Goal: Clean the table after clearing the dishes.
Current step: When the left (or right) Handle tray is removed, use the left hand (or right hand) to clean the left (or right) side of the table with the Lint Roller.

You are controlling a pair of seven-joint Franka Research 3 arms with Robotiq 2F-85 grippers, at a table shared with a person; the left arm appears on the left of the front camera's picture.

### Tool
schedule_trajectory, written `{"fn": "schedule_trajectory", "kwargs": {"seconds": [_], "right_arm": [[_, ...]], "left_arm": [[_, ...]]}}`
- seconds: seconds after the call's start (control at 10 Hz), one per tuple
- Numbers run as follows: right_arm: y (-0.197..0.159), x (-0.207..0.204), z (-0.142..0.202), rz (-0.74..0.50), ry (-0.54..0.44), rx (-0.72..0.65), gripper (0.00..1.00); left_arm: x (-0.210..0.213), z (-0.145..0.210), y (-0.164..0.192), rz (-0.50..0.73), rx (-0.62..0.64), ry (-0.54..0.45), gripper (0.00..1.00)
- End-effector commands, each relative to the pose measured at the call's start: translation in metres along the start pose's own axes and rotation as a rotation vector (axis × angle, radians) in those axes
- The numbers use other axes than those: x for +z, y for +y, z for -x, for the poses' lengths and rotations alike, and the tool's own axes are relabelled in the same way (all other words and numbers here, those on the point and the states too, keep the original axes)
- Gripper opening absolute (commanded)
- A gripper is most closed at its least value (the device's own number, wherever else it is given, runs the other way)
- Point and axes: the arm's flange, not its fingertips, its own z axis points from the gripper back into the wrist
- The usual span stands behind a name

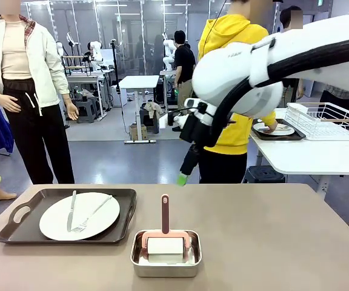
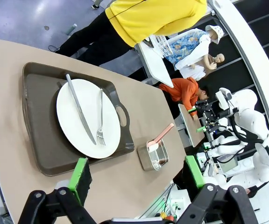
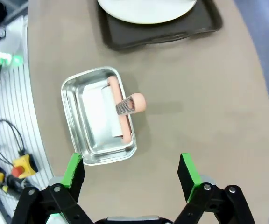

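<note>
On the brown table [image 1: 271,242] a dark tray [image 1: 17,227] at the left carries a white plate [image 1: 93,221] with a knife and fork. A second plate on a tray [image 1: 274,129] lies on the white table behind, under a person's hand. My right gripper [image 1: 182,178] hangs above the table's far edge; in its wrist view it [image 3: 130,168] stands open over bare table [image 3: 209,93] beside the steel pan [image 3: 85,135]. High above the table [image 2: 3,116], my left gripper [image 2: 137,163] is open and looks down on the plate [image 2: 71,123].
A steel pan [image 1: 165,262] holding a pink-handled roller [image 1: 165,212] stands at the front middle. A person in a yellow hoodie [image 1: 235,36] stands behind the far edge at the white table [image 1: 308,157], which carries a white wire rack [image 1: 323,120].
</note>
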Motion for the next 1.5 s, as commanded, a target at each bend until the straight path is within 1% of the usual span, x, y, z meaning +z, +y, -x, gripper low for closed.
{"fn": "schedule_trajectory", "kwargs": {"seconds": [0.0,0.1,0.2,0.4,0.5,0.8,1.0,1.1,1.4], "right_arm": [[0.006,-0.01,-0.024,-0.027,0.089,0.061,1.0],[0.012,-0.019,-0.032,-0.032,0.11,0.122,1.0],[0.015,-0.025,-0.038,-0.042,0.109,0.182,1.0],[0.018,-0.041,-0.052,-0.058,0.149,0.262,1.0],[0.018,-0.046,-0.056,-0.085,0.155,0.282,1.0],[0.0,-0.061,-0.06,-0.159,0.197,0.289,1.0],[-0.013,-0.066,-0.062,-0.148,0.232,0.29,1.0],[-0.014,-0.064,-0.057,-0.159,0.23,0.295,1.0],[-0.029,-0.071,-0.049,-0.138,0.219,0.291,1.0]], "left_arm": [[0.003,0.002,-0.001,0.008,-0.011,0.006,1.0],[0.003,0.002,-0.001,0.008,-0.011,0.006,1.0],[0.003,0.002,-0.001,0.008,-0.011,0.006,1.0],[0.003,0.002,-0.001,0.008,-0.011,0.006,1.0],[0.003,0.002,-0.001,0.008,-0.011,0.006,1.0],[0.003,0.002,-0.001,0.008,-0.011,0.006,1.0],[0.003,0.002,-0.001,0.008,-0.011,0.006,1.0],[0.003,0.002,-0.001,0.008,-0.011,0.006,1.0],[0.003,0.002,-0.001,0.008,-0.011,0.006,1.0]]}}
